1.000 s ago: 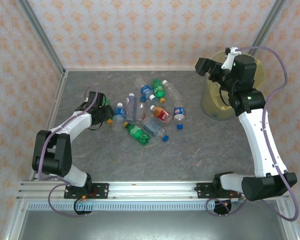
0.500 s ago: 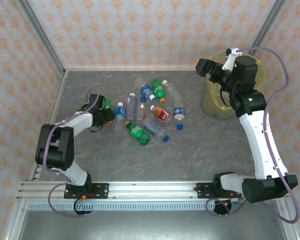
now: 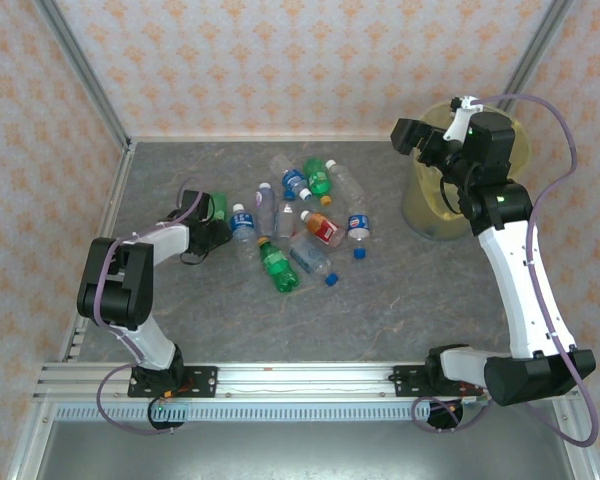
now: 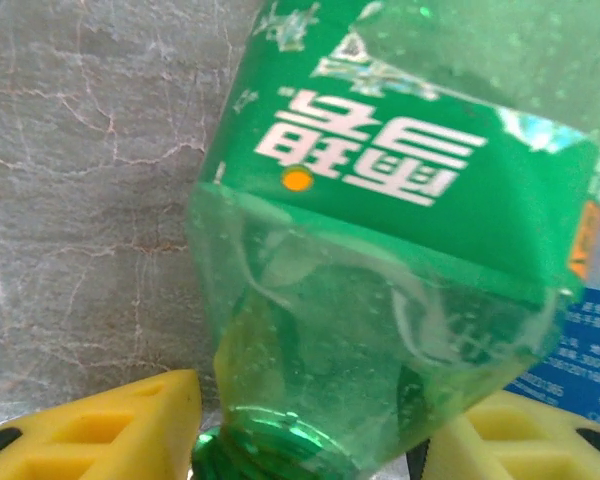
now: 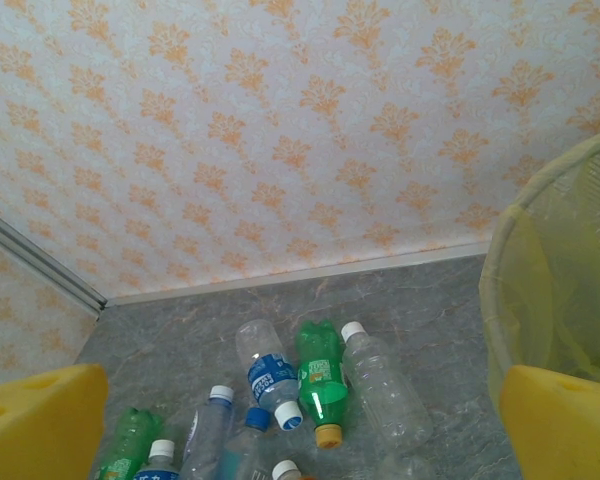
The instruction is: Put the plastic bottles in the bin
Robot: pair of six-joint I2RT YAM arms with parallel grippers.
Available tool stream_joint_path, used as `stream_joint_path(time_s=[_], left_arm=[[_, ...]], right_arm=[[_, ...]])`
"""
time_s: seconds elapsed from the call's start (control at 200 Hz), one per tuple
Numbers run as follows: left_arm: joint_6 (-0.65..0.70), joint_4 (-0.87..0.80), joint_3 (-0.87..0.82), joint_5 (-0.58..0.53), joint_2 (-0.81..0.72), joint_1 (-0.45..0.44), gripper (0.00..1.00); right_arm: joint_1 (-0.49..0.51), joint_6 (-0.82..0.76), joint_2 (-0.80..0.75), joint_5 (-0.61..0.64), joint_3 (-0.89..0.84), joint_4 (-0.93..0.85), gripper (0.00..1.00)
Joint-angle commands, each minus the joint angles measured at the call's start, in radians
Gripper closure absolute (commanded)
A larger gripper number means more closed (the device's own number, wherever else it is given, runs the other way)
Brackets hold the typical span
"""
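Top view: left gripper (image 3: 212, 226) sits at the left end of a scatter of small clear and green plastic bottles (image 3: 296, 228) lying on the grey marbled table (image 3: 400, 300). The round bin lined with a yellow bag (image 3: 432, 215) stands at the table's far right, and the right gripper (image 3: 408, 133) hangs just beside its rim.

Left wrist: yellow fingers (image 4: 130, 420) are closing around a crumpled green plastic bottle (image 4: 380, 250), not yet clamping it.

Right wrist: its fingers (image 5: 40, 420) are spread wide with nothing between them; the bottles lie below and the bin's rim (image 5: 540, 250) is at the right.
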Motion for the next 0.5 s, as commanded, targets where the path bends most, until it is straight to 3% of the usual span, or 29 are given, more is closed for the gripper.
stream_joint_path(time_s=[0.0, 0.15, 0.496], left_arm=[[0.013, 0.019, 0.000, 0.001, -0.003, 0.009, 0.51], [0.015, 0.010, 0.013, 0.007, -0.005, 0.008, 0.67], [0.012, -0.003, 0.021, -0.003, -0.144, 0.008, 0.77]], right_arm=[[0.006, -0.023, -0.017, 0.012, -0.011, -0.006, 0.00], [0.006, -0.026, -0.018, 0.010, -0.016, -0.009, 0.00], [0.006, -0.038, -0.019, -0.020, -0.023, 0.009, 0.00]])
